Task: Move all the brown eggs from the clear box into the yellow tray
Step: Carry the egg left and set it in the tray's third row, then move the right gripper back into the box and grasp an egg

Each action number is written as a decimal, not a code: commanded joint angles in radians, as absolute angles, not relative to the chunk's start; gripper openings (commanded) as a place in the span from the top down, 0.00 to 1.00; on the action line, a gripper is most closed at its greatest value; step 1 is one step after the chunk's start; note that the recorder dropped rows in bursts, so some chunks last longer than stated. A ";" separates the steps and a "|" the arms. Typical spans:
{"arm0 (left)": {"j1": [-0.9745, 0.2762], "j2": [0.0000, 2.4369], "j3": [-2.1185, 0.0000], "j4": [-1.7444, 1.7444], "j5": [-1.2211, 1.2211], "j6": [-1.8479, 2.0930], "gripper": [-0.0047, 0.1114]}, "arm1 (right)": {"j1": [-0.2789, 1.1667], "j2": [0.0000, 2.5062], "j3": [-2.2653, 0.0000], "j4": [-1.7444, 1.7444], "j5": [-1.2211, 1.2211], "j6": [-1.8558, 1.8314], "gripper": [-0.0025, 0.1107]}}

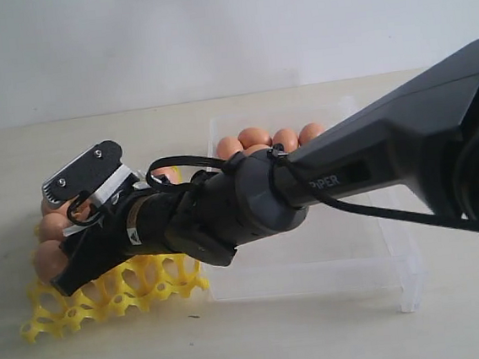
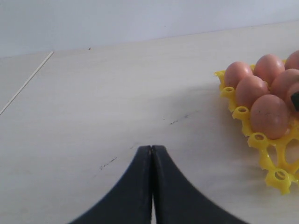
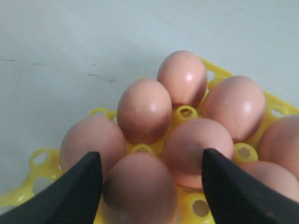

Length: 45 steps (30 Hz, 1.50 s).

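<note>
In the exterior view my right arm reaches across to the left, over the yellow tray (image 1: 152, 283). My right gripper (image 3: 149, 161) is open over the tray (image 3: 44, 161). A brown egg (image 3: 140, 186) sits between its fingers, close to one finger (image 3: 81, 186) and with a gap to the other. Several more brown eggs (image 3: 145, 109) fill the cells around it. Other brown eggs (image 1: 269, 138) lie at the far end of the clear box (image 1: 400, 257). My left gripper (image 2: 152, 147) is shut on nothing above the bare table, with the tray's corner (image 2: 275, 156) and its eggs (image 2: 268, 115) off to one side.
The clear box stands right next to the yellow tray, and my right arm (image 1: 349, 169) lies across it. A pale wall (image 1: 208, 30) closes the table at the back. A seam line (image 2: 25, 81) runs over the tabletop in the left wrist view.
</note>
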<state>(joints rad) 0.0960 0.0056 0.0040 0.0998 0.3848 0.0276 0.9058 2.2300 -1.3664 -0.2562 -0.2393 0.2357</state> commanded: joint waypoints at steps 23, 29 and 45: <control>0.090 0.000 0.000 0.101 0.377 0.022 0.96 | 0.522 1.937 -1.364 -0.303 0.498 0.496 0.47; 0.090 0.000 0.000 0.101 0.377 0.022 0.96 | 0.471 1.972 -1.385 -0.286 0.373 0.391 0.47; 0.090 0.000 0.000 0.101 0.377 0.022 0.96 | 0.469 2.074 -1.404 -0.104 0.314 -1.023 0.47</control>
<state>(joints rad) 0.0960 0.0056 0.0040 0.0998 0.3848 0.0276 0.4748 2.0580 -1.3966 -0.1166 0.3605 -0.9484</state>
